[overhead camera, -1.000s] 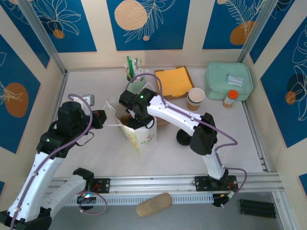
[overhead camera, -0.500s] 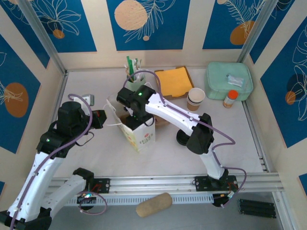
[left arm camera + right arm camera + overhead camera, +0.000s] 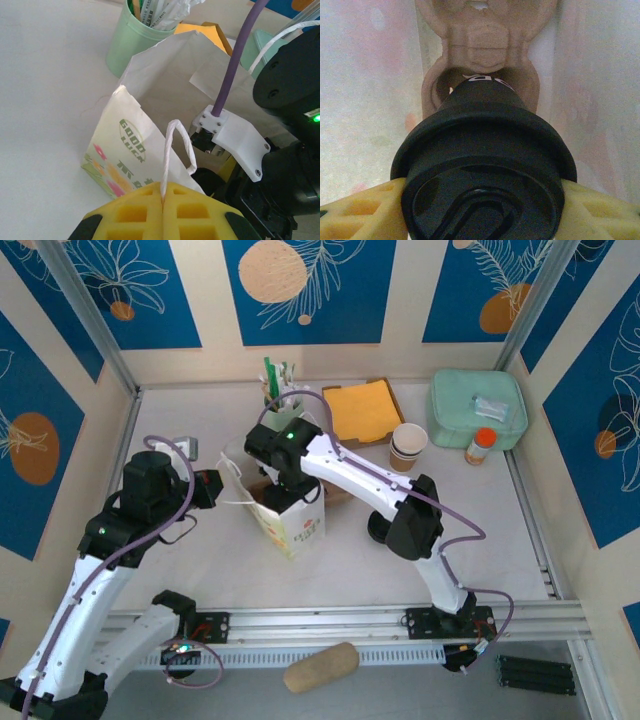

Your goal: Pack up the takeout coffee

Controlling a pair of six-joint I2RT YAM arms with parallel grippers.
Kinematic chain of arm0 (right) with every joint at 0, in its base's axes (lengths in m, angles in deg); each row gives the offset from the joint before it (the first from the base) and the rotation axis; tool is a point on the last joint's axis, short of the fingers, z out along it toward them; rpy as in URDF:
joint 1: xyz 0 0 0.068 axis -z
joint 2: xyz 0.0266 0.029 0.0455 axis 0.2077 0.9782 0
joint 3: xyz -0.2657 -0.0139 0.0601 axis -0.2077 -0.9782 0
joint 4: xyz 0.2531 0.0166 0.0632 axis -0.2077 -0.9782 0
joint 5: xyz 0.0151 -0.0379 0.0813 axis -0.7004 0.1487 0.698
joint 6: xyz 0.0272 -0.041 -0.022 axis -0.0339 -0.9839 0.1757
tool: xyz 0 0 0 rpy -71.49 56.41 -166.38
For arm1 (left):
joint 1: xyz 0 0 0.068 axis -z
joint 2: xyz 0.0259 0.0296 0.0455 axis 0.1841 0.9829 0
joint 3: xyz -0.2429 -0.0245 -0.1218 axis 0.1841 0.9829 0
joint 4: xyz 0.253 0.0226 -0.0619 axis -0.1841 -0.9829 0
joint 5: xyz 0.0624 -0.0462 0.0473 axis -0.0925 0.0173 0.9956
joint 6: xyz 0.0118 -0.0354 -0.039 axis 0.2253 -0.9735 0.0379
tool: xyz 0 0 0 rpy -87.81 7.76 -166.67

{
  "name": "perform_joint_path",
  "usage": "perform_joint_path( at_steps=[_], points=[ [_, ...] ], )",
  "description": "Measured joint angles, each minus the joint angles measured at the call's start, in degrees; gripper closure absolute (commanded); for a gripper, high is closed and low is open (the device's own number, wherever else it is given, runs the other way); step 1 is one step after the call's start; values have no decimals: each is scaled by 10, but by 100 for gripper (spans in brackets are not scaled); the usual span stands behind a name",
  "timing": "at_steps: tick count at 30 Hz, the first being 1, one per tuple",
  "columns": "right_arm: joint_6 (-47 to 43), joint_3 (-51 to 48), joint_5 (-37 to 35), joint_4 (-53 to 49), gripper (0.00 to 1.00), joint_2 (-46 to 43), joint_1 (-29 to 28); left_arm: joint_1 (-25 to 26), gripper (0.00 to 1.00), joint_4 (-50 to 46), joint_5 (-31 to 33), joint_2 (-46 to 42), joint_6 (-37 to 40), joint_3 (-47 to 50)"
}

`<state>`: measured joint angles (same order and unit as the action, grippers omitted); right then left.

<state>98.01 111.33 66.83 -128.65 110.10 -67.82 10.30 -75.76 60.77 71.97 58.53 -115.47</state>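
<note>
In the right wrist view, my right gripper (image 3: 482,202) is shut on the takeout coffee (image 3: 482,145), its yellow fingers (image 3: 365,210) pressing the sides of the round black lid. The cup hangs inside the white paper bag (image 3: 292,522), over a hole of a brown cardboard cup carrier (image 3: 480,45) on the bag's floor. My left gripper (image 3: 163,195) is shut on the bag's white twisted handle (image 3: 175,145), left of the bag, holding its mouth open. From above, my right wrist (image 3: 288,452) covers the bag's opening and the cup is hidden.
A mint-green holder of utensils (image 3: 280,392) stands right behind the bag. A stack of lidless cups (image 3: 408,446), a tray of orange napkins (image 3: 362,410), a mint box (image 3: 478,408) and an orange bottle (image 3: 481,446) sit back right. Black lids (image 3: 378,528) lie under my right arm.
My right arm has barely moved over the bag's mouth, the cup still in its grip. The left arm and the bag have stayed put.
</note>
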Motion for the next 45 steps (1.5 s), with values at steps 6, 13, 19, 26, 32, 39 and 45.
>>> perform_joint_path(
  at_steps=[6, 13, 19, 26, 32, 39, 45],
  points=[
    [-13, 4, 10, -7, 54, 7, 2, 0, 100, 0, 0, -1, 0, 0],
    [-17, 7, 10, -12, 54, 9, 2, 0, 100, 0, 0, 0, 0, 0],
    [-17, 13, 5, -13, 54, 14, 0, 0, 100, 0, 0, 0, 0, 0],
    [-17, 13, 2, -12, 54, 15, -3, 0, 100, 0, 0, 0, 0, 0],
    [-17, 13, 1, -12, 54, 15, -3, 0, 100, 0, 0, 0, 0, 0],
    [-16, 13, 0, -11, 54, 15, -3, 0, 100, 0, 0, 0, 0, 0],
    [-16, 13, 0, -10, 54, 15, -3, 0, 100, 0, 0, 0, 0, 0]
  ],
)
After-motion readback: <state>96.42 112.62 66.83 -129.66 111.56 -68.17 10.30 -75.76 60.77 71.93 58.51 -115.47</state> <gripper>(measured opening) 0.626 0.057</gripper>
